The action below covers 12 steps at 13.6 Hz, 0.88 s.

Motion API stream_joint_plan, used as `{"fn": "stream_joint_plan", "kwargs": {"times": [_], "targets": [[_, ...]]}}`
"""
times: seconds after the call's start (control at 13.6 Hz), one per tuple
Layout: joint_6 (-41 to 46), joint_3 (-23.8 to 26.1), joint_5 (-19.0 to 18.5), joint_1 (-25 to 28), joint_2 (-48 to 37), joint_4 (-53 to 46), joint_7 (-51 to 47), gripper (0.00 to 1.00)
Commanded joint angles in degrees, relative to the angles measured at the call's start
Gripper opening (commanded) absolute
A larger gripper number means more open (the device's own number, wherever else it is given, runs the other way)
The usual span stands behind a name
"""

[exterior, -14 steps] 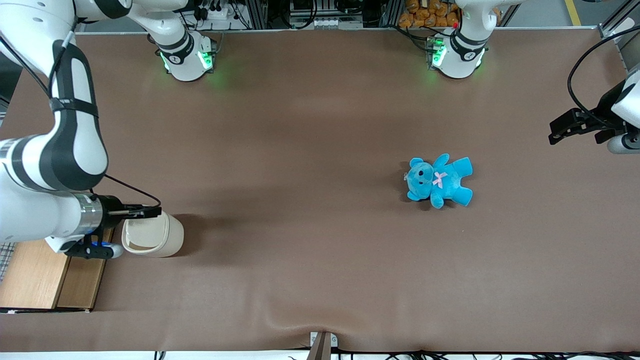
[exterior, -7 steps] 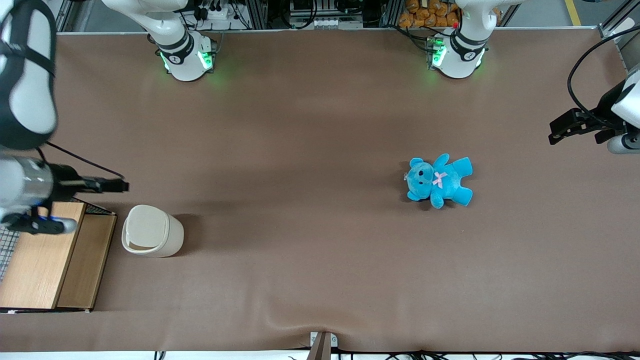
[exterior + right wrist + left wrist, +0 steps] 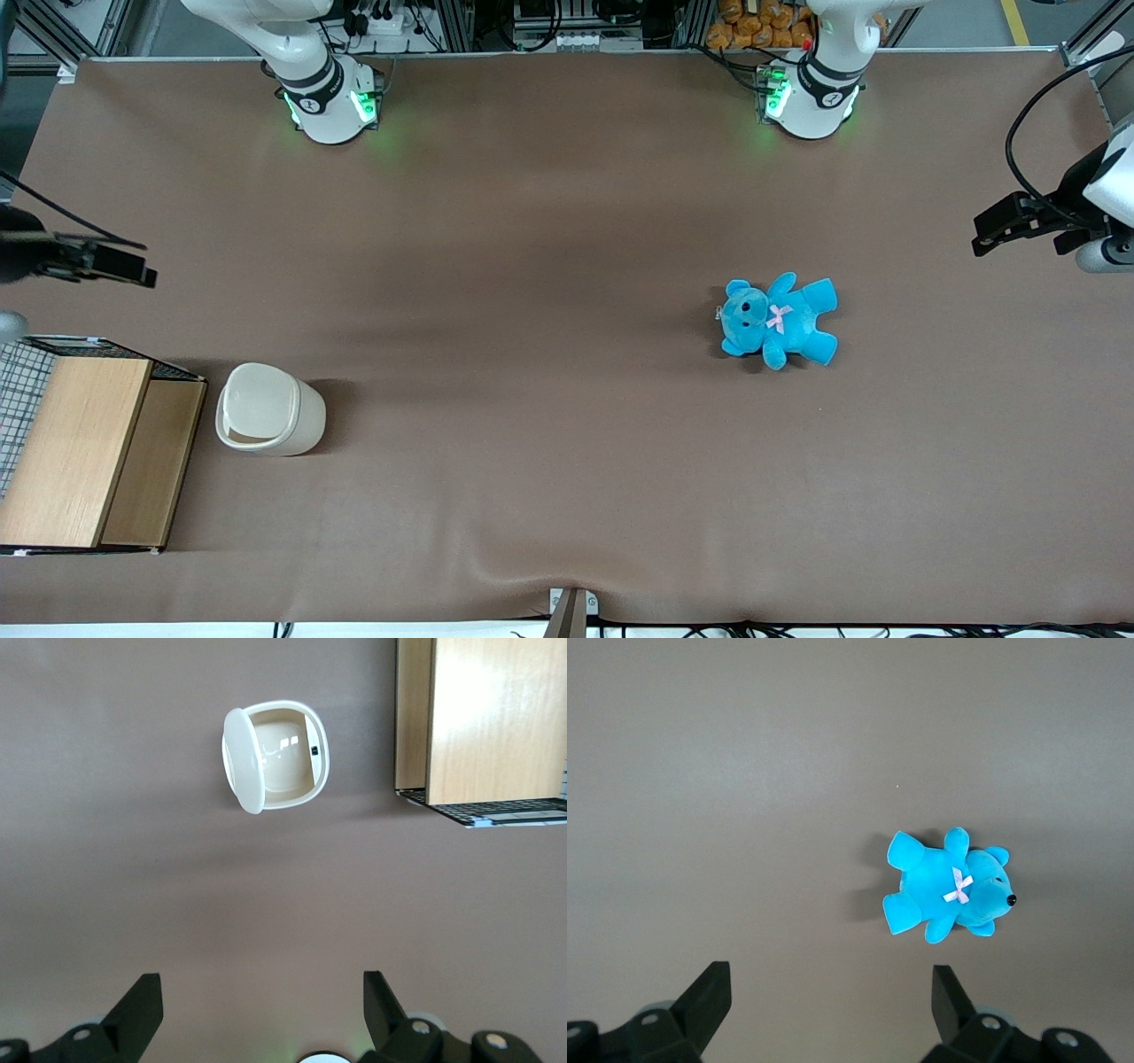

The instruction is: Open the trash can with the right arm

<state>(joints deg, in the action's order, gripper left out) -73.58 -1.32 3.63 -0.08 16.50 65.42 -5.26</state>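
Observation:
The cream-white trash can (image 3: 270, 412) stands on the brown table near the working arm's end, beside the wooden-topped box. In the right wrist view the trash can (image 3: 285, 757) has its paler flip lid (image 3: 244, 762) swung up on edge, and the hollow inside shows. My right gripper (image 3: 124, 264) hangs above the table, farther from the front camera than the can and well apart from it. Its fingers (image 3: 142, 1005) are spread wide, and the right gripper (image 3: 261, 1010) holds nothing, with only bare table between the tips.
A wooden-topped box with wire mesh (image 3: 71, 452) sits right beside the can, also visible as the box (image 3: 496, 718) in the wrist view. A blue teddy (image 3: 780, 319) lies toward the parked arm's end. Two arm bases (image 3: 328, 97) stand along the table's back edge.
My gripper has left the top of the trash can, moving away from the front camera and toward the table's end. The can stays in place.

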Motion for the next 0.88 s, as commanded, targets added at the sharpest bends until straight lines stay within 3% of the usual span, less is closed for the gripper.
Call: {"fn": "stream_joint_plan", "kwargs": {"times": [0.0,0.37,0.59,0.81], "targets": [[-4.5,0.4,-1.3,-0.4,-8.4,9.9,-0.3,1.0],[-11.2,0.4,-1.8,-0.7,-19.8,24.9,-0.3,1.0],[-11.7,0.4,-4.1,-0.7,-19.0,23.4,-0.3,1.0],[-11.8,0.4,-3.8,-1.0,-17.6,21.4,0.1,1.0]]}}
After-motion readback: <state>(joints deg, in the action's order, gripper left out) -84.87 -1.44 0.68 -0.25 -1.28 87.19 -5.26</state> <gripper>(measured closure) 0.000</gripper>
